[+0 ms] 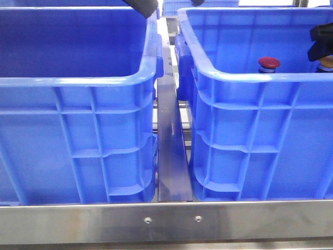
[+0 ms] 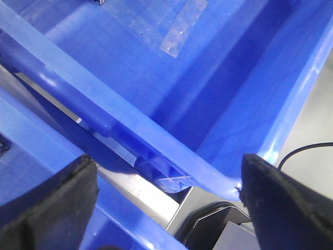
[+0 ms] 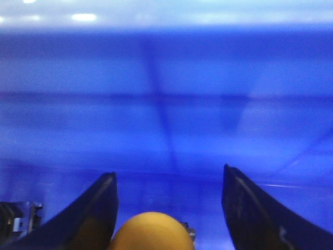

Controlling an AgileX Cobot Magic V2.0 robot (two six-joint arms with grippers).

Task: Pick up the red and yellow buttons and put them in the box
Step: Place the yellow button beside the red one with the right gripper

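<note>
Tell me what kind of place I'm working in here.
Probably an industrial or lab sorting station: two ribbed blue crates, left and right, sit on a steel rail frame, and the right one holds a red button and a yellow button.

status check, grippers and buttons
Left gripper open, empty. Right gripper open around yellow button. Red button in right crate. Nothing blocking.

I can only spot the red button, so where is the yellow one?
The yellow button sits in the right crate, between the right gripper's open fingers, right of the red button.
</note>
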